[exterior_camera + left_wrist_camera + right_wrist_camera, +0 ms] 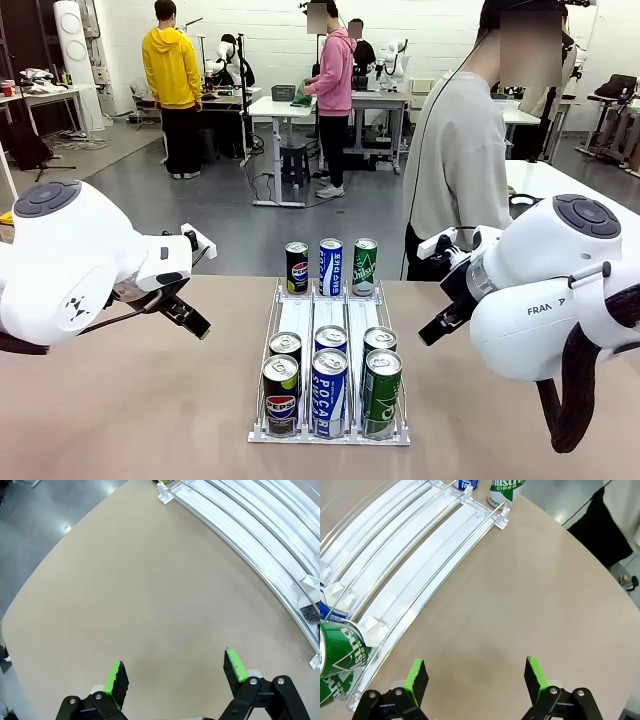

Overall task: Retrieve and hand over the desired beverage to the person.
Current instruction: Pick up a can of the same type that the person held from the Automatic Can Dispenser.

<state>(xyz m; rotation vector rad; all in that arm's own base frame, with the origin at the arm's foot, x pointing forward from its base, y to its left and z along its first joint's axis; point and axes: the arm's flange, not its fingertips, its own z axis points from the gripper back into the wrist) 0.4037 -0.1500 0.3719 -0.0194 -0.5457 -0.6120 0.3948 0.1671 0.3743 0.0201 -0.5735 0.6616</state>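
The tan bench (120,400) has the person (460,170) at its far right edge, turned side-on in a light grey sweatshirt and black trousers. A white three-lane rack (300,318) in the middle holds Pepsi cans (281,396), blue Pocari cans (328,393) and green cider cans (381,392), two of each at the near end and one at the far end. The left gripper (175,660) and right gripper (475,661) hover over bare bench either side of the rack, jaws spread wide, holding nothing.
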